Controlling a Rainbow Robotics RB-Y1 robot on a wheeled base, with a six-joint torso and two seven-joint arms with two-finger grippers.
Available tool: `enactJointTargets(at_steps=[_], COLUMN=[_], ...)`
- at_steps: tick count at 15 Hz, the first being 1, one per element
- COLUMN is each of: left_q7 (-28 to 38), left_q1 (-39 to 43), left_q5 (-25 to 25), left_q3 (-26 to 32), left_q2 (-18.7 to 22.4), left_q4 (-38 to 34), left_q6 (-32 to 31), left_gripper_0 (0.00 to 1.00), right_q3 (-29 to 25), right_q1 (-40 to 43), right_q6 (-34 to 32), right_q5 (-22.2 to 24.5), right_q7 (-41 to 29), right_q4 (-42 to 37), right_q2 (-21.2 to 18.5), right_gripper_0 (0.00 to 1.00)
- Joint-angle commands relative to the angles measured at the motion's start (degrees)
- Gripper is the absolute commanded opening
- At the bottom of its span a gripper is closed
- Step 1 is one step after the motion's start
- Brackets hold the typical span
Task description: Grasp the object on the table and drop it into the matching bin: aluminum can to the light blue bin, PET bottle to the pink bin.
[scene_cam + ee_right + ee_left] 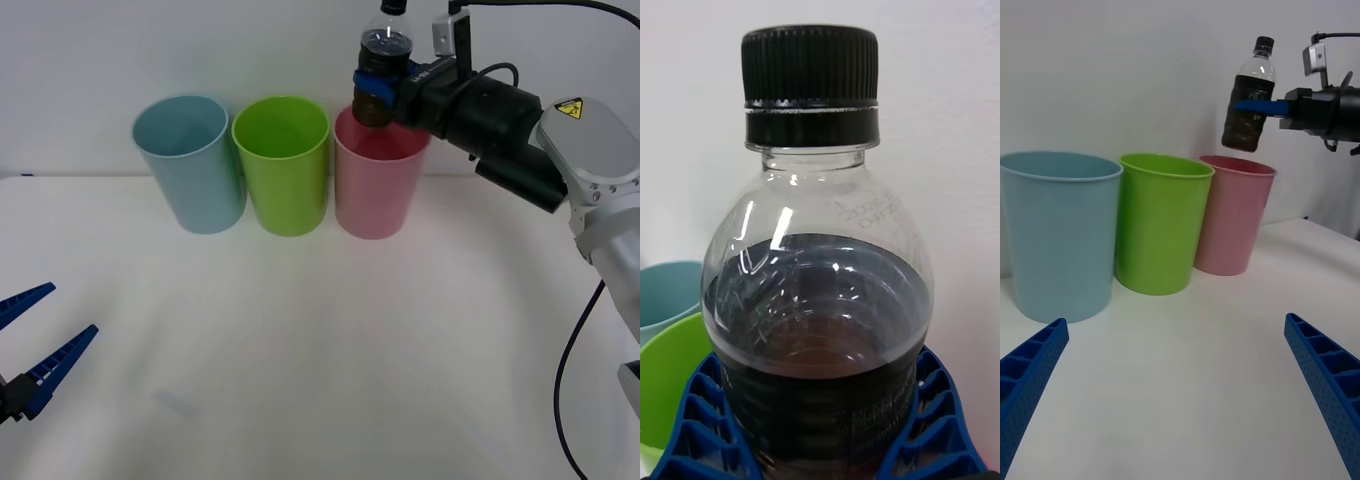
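Observation:
The PET bottle (384, 60), clear with dark brown liquid and a black cap, hangs in the air just above the pink bin (376, 185). My right gripper (379, 82) is shut on the bottle's body, its blue fingers (936, 420) clasping both sides. The left wrist view shows the bottle (1250, 105) tilted slightly over the pink bin (1231, 214). The light blue bin (190, 165) stands at the left of the row. My left gripper (35, 345) is open, held well above the table's near left.
A green bin (283, 165) stands between the light blue and pink bins at the back of the white table (320, 350). A white wall rises right behind the bins.

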Motion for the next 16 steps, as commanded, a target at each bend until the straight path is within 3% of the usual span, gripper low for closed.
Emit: enactJointTargets(at_steps=[1,6,7,8,9,10,11,16], left_q7=[0.0,0.0,0.0,0.0,0.0,0.0,0.0,0.0], left_q1=[0.0,0.0,0.0,0.0,0.0,0.0,0.0,0.0], left_q5=[0.0,0.0,0.0,0.0,0.0,0.0,0.0,0.0], left_q3=[0.0,0.0,0.0,0.0,0.0,0.0,0.0,0.0], left_q2=[0.0,0.0,0.0,0.0,0.0,0.0,0.0,0.0], left_q4=[0.0,0.0,0.0,0.0,0.0,0.0,0.0,0.0], left_q6=[0.0,0.0,0.0,0.0,0.0,0.0,0.0,0.0], left_gripper_0=[1.00,1.00,1.00,1.00,1.00,1.00,1.00,1.00], right_q3=[0.0,0.0,0.0,0.0,0.0,0.0,0.0,0.0], right_q1=[0.0,0.0,0.0,0.0,0.0,0.0,0.0,0.1], right_q6=[1.4,1.3,1.3,1.2,1.3,1.3,1.2,0.2], right_q5=[0.9,0.9,0.9,0.8,0.7,0.5,0.1,-1.2], right_q7=[0.1,0.1,0.2,0.2,0.2,0.2,0.2,0.2], right_q4=[0.1,0.1,0.1,0.1,0.1,0.1,0.1,0.1], right_q2=[0.6,0.6,0.6,0.4,0.4,0.2,0.1,-1.0], right_gripper_0=[0.00,0.03,0.20,0.25,0.40,0.86,1.00,1.00])
